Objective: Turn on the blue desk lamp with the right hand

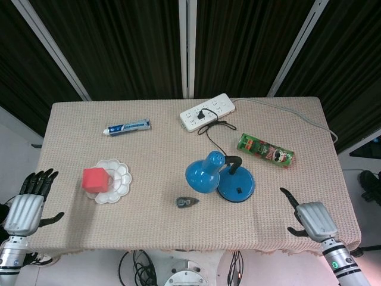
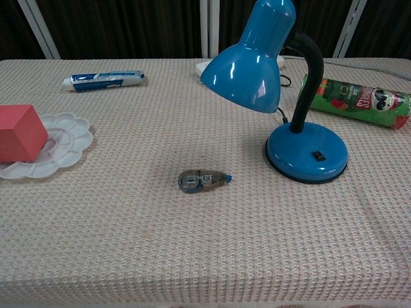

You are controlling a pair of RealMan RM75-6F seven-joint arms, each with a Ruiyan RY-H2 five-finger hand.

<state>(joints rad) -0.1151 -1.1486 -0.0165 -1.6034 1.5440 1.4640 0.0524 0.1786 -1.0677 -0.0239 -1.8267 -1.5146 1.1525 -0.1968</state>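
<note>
The blue desk lamp (image 1: 236, 186) stands mid-table on its round base, with its shade (image 1: 204, 174) tilted down to the left. The chest view shows the lamp's base (image 2: 307, 153) with a small black switch (image 2: 316, 154) on top. The lamp looks unlit. My right hand (image 1: 312, 219) hovers over the table's front right corner, right of the base and apart from it. One finger (image 1: 288, 198) points toward the lamp, the others seem curled under, and it holds nothing. My left hand (image 1: 27, 205) hangs off the front left corner with its fingers spread. Neither hand shows in the chest view.
A white power strip (image 1: 207, 111) with the lamp's black cord lies at the back. A green chip can (image 1: 266, 150) lies right of the lamp and a toothpaste tube (image 1: 127, 127) at back left. A red cube (image 1: 95, 179) sits on a white palette (image 1: 119, 179). A correction-tape dispenser (image 1: 186, 202) lies in front of the shade.
</note>
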